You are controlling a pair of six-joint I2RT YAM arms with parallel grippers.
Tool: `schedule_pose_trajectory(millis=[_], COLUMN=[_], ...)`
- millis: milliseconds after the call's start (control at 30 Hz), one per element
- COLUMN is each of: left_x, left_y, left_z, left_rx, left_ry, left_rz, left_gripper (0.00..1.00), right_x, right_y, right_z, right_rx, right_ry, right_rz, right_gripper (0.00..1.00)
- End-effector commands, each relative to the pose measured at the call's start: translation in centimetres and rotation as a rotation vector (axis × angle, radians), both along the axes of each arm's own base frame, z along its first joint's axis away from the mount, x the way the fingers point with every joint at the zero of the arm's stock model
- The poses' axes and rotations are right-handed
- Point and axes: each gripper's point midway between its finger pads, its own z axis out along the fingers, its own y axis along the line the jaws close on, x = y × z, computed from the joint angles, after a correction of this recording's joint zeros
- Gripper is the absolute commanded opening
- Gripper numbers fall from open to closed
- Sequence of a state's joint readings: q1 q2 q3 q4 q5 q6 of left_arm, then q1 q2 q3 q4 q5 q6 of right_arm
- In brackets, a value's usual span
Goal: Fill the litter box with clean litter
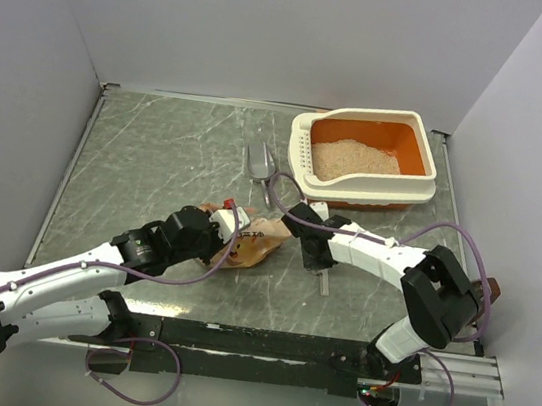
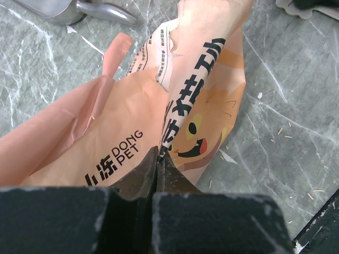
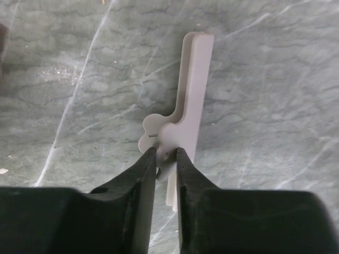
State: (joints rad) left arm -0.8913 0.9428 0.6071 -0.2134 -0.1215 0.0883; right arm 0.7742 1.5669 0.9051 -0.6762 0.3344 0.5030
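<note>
The litter box [image 1: 428, 163], with a cream rim and orange basin, stands at the back right. Pale beige clean litter [image 1: 353, 160] lies heaped in its left half. The tan-orange printed bag [image 1: 257, 248] lies crumpled on the table in the middle. My left gripper [image 1: 233, 235] is shut on a fold of this bag [image 2: 132, 121], its jaws [image 2: 159, 159] pinched tight on the paper. My right gripper [image 1: 320, 269] is just right of the bag, low over the table. It [image 3: 165, 156] is closing on a white plastic clip [image 3: 193, 79].
A grey metal scoop [image 1: 260, 161] lies on the marble table left of the litter box; its handle shows in the left wrist view [image 2: 100, 10]. Stray granules dot the table beside the bag. White walls close in the table on three sides.
</note>
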Motion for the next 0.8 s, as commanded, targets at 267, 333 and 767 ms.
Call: schedule_pose_trajectory(millis=[267, 333, 767], left_x=[-0.1, -0.3, -0.8], left_y=[0.1, -0.1, -1.3], left_z=[0.4, 0.5, 7.3], left_rx=[0.001, -0.003, -0.073], left_ry=[0.017, 0.018, 0.033], left_rz=[0.014, 0.001, -0.036], left_gripper=[0.13, 0.22, 0.49], right_x=[0.6, 0.6, 0.4], right_y=[-0.6, -0.6, -0.9], right_z=[2.3, 3.8, 15.5], right_rx=[-0.005, 0.009, 0.146], right_ry=[-0.071, -0.094, -0.311], right_rz=[-0.024, -0.016, 0.075], right_gripper=[0.0, 0.0, 0.0])
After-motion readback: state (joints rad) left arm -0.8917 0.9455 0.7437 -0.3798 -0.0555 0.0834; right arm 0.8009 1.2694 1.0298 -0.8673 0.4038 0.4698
